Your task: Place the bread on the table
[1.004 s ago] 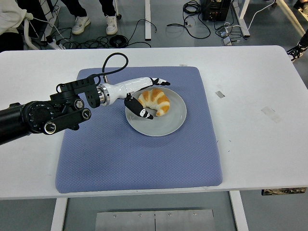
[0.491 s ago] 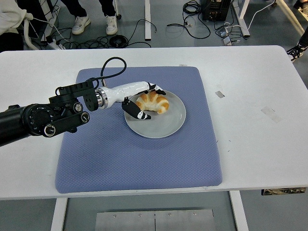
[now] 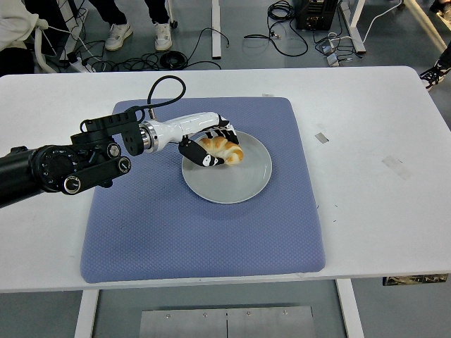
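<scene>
A golden croissant (image 3: pixel 227 149) lies at the upper left of a grey plate (image 3: pixel 236 179) on a blue mat (image 3: pixel 204 232). My left hand (image 3: pixel 211 144), white with black fingertips, comes in from the left and is curled around the croissant's left end, fingers over its top and thumb below it. The croissant looks slightly raised from the plate, its right end uncovered. The right arm is out of view.
The white table (image 3: pixel 373 148) lies bare around the mat, with small tape marks (image 3: pixel 322 137) at the right. A black cable (image 3: pixel 165 88) loops above my left forearm. People's legs and floor cables show at the top.
My left hand closed from spread fingers to a grasp around the croissant. The croissant shifted slightly left.
</scene>
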Controlling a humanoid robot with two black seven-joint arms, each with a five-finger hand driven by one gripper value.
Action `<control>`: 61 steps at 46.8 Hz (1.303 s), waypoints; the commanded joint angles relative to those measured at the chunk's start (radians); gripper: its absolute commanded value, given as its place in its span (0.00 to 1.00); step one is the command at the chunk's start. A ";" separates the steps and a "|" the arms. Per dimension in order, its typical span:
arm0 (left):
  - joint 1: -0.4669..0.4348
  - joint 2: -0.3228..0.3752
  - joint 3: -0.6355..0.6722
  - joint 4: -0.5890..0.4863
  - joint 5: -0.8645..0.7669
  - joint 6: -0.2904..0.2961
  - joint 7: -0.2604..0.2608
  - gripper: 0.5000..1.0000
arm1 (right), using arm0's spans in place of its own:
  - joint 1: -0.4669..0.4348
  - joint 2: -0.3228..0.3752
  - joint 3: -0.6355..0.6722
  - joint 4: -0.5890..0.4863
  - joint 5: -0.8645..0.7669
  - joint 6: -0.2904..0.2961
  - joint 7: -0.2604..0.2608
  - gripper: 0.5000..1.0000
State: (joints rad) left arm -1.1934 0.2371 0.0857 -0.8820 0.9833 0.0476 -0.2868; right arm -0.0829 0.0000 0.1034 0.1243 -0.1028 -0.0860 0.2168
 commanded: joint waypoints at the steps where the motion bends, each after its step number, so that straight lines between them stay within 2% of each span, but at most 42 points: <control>1: -0.015 0.002 0.000 0.000 -0.002 0.000 0.000 0.00 | 0.000 0.000 -0.001 0.000 0.000 0.000 0.000 1.00; 8: -0.040 0.019 0.000 0.000 -0.009 -0.002 0.000 0.00 | 0.000 0.000 -0.001 0.000 0.000 0.000 0.001 1.00; 13: -0.041 0.068 -0.001 0.005 -0.012 -0.003 0.000 0.00 | 0.000 0.000 0.001 0.000 0.000 0.000 0.001 1.00; 28: -0.005 0.166 -0.001 0.054 -0.012 -0.003 0.000 0.00 | 0.000 0.000 -0.001 0.000 0.000 0.000 0.001 1.00; 37: 0.029 0.198 -0.001 0.054 -0.012 -0.002 0.000 0.00 | 0.000 0.000 0.001 0.000 0.000 0.000 0.001 1.00; 61: 0.049 0.203 -0.001 0.054 -0.014 0.003 0.001 0.00 | 0.000 0.000 0.001 0.000 0.000 0.000 0.001 1.00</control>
State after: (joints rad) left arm -1.1430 0.4403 0.0858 -0.8285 0.9710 0.0507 -0.2855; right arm -0.0828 0.0000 0.1035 0.1242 -0.1028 -0.0859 0.2170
